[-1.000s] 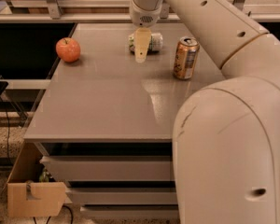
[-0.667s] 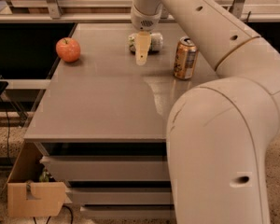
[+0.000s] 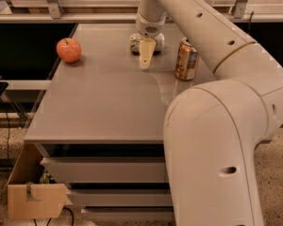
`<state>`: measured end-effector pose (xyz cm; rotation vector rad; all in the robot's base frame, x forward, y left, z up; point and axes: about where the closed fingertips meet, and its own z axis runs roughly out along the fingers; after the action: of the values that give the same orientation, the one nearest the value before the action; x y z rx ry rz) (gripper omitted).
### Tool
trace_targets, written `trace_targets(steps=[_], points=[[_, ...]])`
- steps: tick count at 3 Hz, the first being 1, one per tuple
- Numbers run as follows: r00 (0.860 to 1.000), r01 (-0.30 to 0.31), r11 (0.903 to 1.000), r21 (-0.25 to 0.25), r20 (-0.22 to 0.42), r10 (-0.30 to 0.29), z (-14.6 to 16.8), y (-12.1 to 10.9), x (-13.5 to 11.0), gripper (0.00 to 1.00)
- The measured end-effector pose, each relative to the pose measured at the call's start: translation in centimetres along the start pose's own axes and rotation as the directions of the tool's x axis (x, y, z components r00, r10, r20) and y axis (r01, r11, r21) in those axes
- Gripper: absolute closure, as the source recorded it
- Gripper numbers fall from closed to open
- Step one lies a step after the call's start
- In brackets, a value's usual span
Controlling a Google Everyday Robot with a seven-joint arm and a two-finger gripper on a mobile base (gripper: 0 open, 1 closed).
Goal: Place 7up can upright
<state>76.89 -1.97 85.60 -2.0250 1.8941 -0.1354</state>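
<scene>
The 7up can (image 3: 135, 43), pale with green markings, lies on its side at the back middle of the grey table (image 3: 104, 102). It is mostly hidden behind my gripper (image 3: 146, 56), which hangs down right in front of and over it. Only the can's two ends show on either side of the gripper. I cannot tell whether the gripper touches the can.
An orange-gold can (image 3: 186, 59) stands upright to the right of the gripper. A red apple (image 3: 69, 50) sits at the table's back left. My arm's large white body (image 3: 217, 140) covers the table's right front. A cardboard box (image 3: 35, 199) stands on the floor at lower left.
The gripper has stayed at the can, moving mainly down a little. The arm's lower body has shifted a little in view. The can, apple and orange-gold can have not moved.
</scene>
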Motion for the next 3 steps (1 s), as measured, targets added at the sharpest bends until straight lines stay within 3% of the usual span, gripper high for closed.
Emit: trace_targets(steps=[3], points=[[1.000, 0.005, 1.0000, 0.008, 0.021, -0.005, -0.36, -0.82, 0.16, 0.87]])
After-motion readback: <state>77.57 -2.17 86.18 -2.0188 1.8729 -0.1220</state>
